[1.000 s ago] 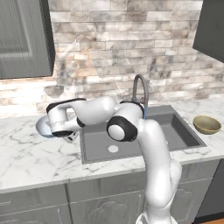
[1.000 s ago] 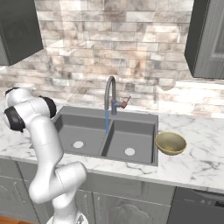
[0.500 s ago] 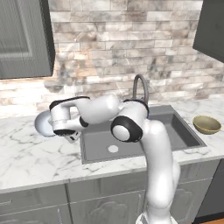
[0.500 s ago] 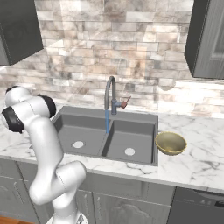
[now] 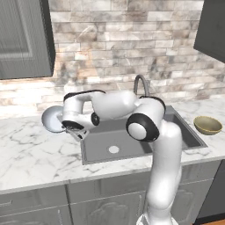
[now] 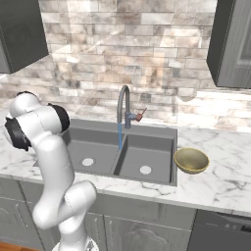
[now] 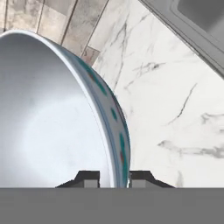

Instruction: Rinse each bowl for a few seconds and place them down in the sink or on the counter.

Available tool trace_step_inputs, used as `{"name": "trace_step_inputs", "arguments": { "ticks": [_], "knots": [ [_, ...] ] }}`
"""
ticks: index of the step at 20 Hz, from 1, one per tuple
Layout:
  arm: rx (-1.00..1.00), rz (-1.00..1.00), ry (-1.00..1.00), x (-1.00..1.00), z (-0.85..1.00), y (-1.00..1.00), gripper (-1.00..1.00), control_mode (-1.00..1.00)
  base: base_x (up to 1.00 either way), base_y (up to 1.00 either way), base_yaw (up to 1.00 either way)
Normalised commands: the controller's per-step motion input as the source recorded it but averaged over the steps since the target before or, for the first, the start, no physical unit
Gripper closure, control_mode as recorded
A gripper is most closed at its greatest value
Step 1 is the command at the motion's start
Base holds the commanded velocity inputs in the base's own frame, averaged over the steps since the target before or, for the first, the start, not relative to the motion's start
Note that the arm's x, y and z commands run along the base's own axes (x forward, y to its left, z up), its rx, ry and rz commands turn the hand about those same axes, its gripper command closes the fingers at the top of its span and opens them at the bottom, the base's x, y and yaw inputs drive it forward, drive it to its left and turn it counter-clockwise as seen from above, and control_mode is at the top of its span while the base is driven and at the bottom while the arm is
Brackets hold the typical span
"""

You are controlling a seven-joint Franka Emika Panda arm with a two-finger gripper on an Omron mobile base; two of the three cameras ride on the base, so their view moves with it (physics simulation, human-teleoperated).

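1. Right at my gripper point(image 7: 113, 178), the two tips are clamped on the rim of the pale blue bowl point(image 7: 52, 113), one tip inside the wall and one outside. It is a thin edge pinch, so I judge the bowl could pivot or slip out if I swing fast.
2. Under the bowl lies the marble worktop point(image 7: 175, 113), left of the sink point(image 5: 132, 140); the bowl point(image 5: 53, 118) hangs tilted above it. A drop here would probably send it rolling along the stone.
3. Between me and the water stands the sink's near-left edge. Carrying the bowl low risks knocking it against that edge and levering it from the tips.
4. Farther on, the faucet point(image 6: 123, 105) runs a thin stream over the divider. I could clip the spout with the arm's elbow, or miss the stream.
5. Farthest off, the olive bowl point(image 6: 191, 160) sits on the worktop right of the sink, not yet rinsed.
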Motion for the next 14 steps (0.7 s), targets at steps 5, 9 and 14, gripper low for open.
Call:
{"name": "trace_step_inputs", "arguments": {
  "ticks": [5, 9, 14],
  "knots": [
    [0.06, -0.09, 0.09, -0.26, 0.18, -0.26, 1.00, -1.00, 0.00, 0.00, 0.00],
    [0.01, -0.10, 0.12, -0.15, 0.11, -0.15, 1.00, -1.00, 0.00, 0.00, 0.00],
    [-0.03, -0.10, 0.13, -0.10, 0.02, -0.10, 1.00, -1.00, 0.00, 0.00, 0.00]
  ]
}}
